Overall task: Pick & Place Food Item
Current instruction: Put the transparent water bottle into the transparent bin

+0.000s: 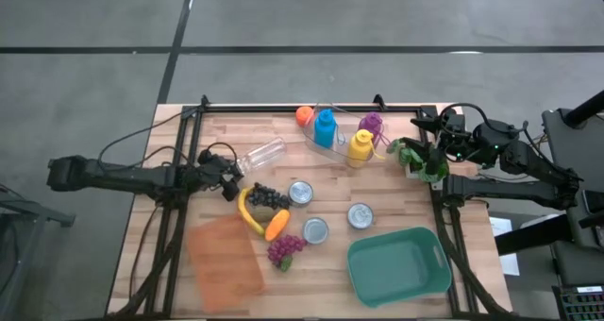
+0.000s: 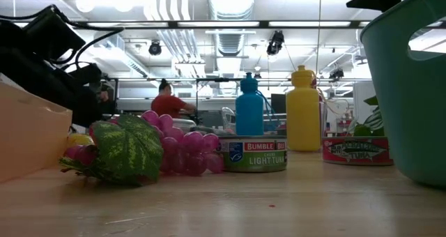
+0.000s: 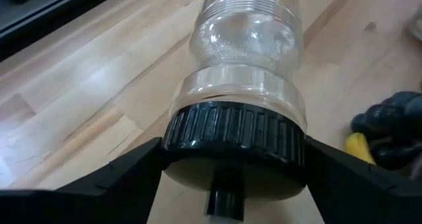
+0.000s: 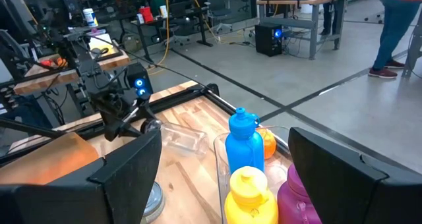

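Two grippers: both were out over the wooden surface [image 1: 396, 208].
Left gripper [image 1: 229, 177]: left of middle in the high view, fingers spread wide around the black cap of the clear bottle [image 1: 261, 155]. They were gripping it.
Clear bottle: lay on its side, just above the dark grapes [image 1: 268, 197] and banana [image 1: 247, 214].
Right gripper [image 1: 427, 157]: right edge, fingers apart, holding nothing, beside the leafy greens [image 1: 415, 160].
Green bin [image 1: 398, 265]: lower right.

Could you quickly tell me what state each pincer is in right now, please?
Left pincer: closed on the black cap of the clear jar, gripping it.
Right pincer: open, empty.
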Motion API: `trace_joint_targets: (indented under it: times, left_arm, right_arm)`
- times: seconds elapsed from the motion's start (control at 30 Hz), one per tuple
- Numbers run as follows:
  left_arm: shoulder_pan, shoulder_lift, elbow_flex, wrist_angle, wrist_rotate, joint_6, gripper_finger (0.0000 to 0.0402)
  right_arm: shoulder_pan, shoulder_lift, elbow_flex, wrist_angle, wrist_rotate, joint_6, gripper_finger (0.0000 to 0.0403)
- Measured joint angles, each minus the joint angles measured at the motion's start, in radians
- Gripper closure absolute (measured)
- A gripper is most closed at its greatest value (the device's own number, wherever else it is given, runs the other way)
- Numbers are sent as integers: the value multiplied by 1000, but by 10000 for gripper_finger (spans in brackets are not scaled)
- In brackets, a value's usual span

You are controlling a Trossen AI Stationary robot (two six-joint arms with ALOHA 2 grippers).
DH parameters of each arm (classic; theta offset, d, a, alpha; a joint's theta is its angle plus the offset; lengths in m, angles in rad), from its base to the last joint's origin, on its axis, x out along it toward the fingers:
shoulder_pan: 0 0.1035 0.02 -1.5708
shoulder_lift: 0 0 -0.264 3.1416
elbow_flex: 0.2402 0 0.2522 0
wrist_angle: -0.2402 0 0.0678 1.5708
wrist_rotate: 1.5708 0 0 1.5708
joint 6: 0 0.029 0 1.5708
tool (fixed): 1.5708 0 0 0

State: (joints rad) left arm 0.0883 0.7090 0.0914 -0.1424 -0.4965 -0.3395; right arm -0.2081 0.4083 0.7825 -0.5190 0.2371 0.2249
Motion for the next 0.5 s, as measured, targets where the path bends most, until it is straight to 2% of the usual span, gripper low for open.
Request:
trace_joint_targets:
  times: [0.13,0.23,0.33,0.5]
  left_arm:
    - [0,0,19,2,42,0,72]
    - [0,0,70,-62,79,-8,72]
    - [0,1,168,-215,98,-40,73]
    - [1,35,361,-571,107,-197,73]
  right_arm:
    - [0,0,0,0,0,0,74]
    - [0,0,0,0,0,0,74]
    - [0,0,0,0,0,0,74]
    - [0,0,0,0,0,0,74]
